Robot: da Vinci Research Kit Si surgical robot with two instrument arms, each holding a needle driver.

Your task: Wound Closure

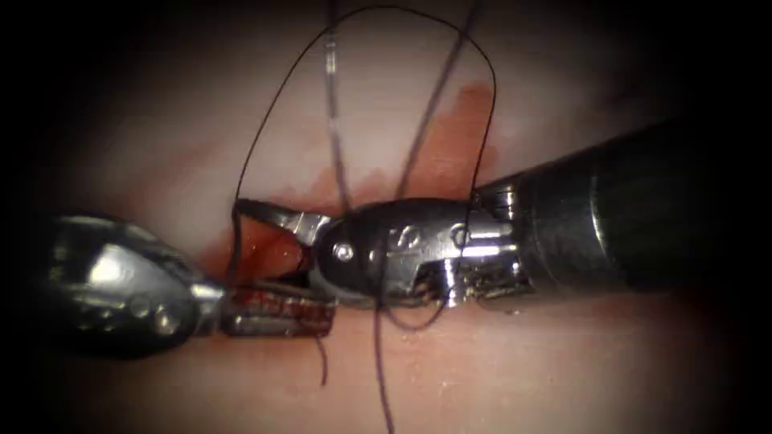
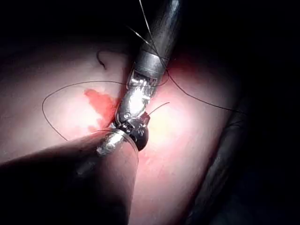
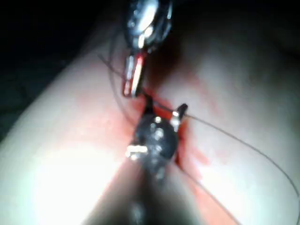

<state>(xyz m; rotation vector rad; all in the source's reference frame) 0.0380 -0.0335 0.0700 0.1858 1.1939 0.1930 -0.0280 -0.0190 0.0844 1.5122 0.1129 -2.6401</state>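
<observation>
Spanning the thread [image 1: 239, 233], right tool [image 1: 261, 241] agape; left tool [image 1: 277, 313] closed, contents unclear.

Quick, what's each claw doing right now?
Left tool: jaws look shut; what they hold cannot be told.
Right tool: jaws open, thread strung between the tips.

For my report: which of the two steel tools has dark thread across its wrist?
The right arm's tool: thin dark thread crosses its steel wrist; the left arm's tool carries none.
</observation>
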